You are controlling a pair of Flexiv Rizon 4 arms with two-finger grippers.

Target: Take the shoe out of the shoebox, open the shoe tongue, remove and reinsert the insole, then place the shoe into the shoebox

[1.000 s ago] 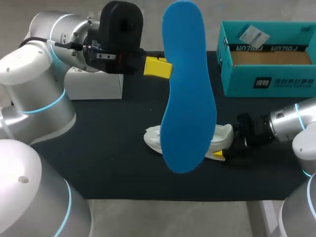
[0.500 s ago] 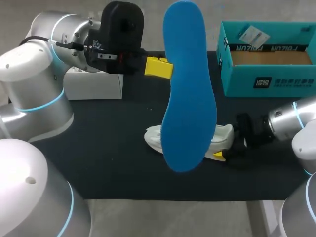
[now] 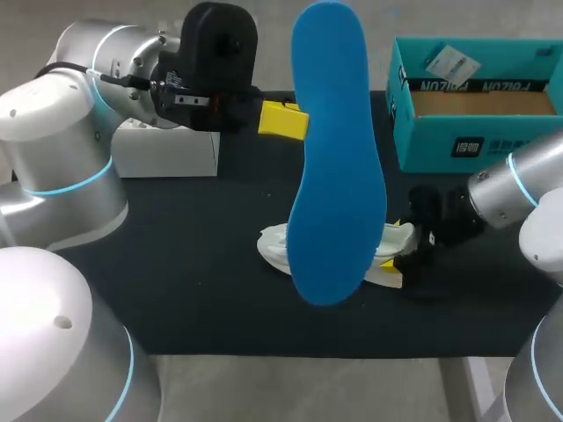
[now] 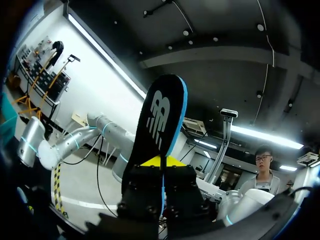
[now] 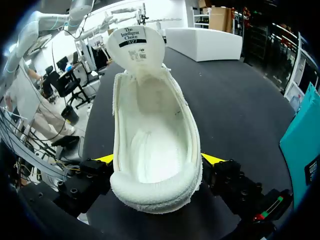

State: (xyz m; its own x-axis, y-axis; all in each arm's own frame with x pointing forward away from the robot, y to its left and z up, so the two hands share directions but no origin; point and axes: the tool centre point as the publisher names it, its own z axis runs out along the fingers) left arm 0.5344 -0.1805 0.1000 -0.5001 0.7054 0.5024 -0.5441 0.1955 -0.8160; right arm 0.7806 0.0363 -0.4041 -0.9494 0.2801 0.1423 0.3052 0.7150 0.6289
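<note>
A blue insole [image 3: 334, 158] with a black underside [image 4: 157, 130] is held upright high above the mat, my left gripper [image 3: 281, 120] shut on its side edge. Below it a white shoe [image 3: 274, 246] lies on the black mat, tongue folded back and the inside bare [image 5: 152, 145]. My right gripper [image 3: 398, 249] is at the shoe's heel, open. Its yellow fingertips [image 5: 212, 159] flank the heel on both sides without pressing it. The insole hides the shoe's middle in the head view.
A teal shoebox [image 3: 475, 149] stands open at the back right, with a paper tag inside; its corner [image 5: 300, 145] lies beside my right gripper. A white box [image 3: 167, 154] sits at the back left under my left arm. Black mat [image 3: 193, 264] covers the table.
My right arm has swung a little toward the back of the table and its fingers have spread slightly wider at the heel. The left arm and insole have stayed put.
</note>
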